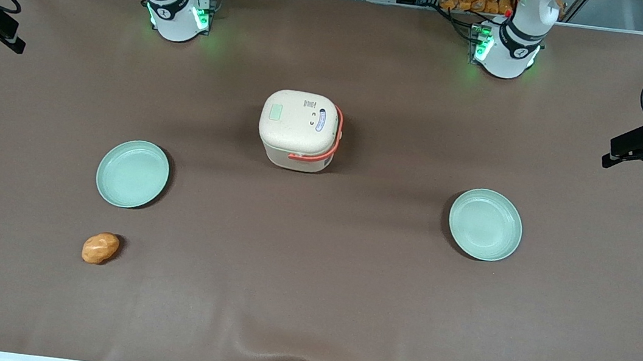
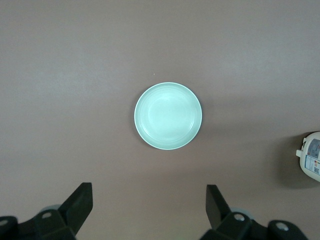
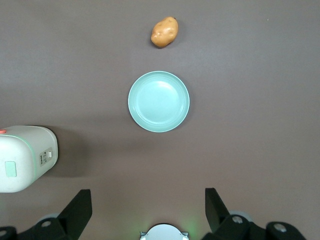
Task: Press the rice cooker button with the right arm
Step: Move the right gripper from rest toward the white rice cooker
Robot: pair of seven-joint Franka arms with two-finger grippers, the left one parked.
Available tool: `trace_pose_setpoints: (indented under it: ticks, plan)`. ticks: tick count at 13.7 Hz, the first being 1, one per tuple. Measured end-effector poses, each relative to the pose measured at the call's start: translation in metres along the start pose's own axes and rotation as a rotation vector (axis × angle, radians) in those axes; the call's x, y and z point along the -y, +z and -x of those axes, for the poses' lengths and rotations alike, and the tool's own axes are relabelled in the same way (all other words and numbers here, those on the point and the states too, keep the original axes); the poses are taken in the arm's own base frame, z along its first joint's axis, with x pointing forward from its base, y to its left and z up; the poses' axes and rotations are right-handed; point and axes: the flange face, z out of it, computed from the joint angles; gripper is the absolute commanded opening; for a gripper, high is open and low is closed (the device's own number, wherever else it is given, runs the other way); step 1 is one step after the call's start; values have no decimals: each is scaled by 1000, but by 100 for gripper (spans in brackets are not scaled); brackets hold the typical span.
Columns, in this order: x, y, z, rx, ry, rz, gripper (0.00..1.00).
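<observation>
While the black two-finger gripper hovers high above the pale green plate, jaws apart, the cream rounded-square rice cooker stands untouched, well apart.

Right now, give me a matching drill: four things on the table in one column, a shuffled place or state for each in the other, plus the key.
Things
1. rice cooker
2. potato
3. plate toward the working arm's end
4. pincer

Places or states
A. open, hanging high over the table, holding nothing
B. mid-table, lid shut, orange handle down
C. empty, farther from the front camera than the potato
D. loose on the cloth, nearest the front camera

Pairs: 1-B, 2-D, 3-C, 4-A
</observation>
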Motion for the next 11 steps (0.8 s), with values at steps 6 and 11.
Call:
trace_pose_setpoints:
  ticks: [6,11]
  plan:
    - [9,1,-1,2,-18,0,100]
    - [64,13,2,58,-126,-5,100]
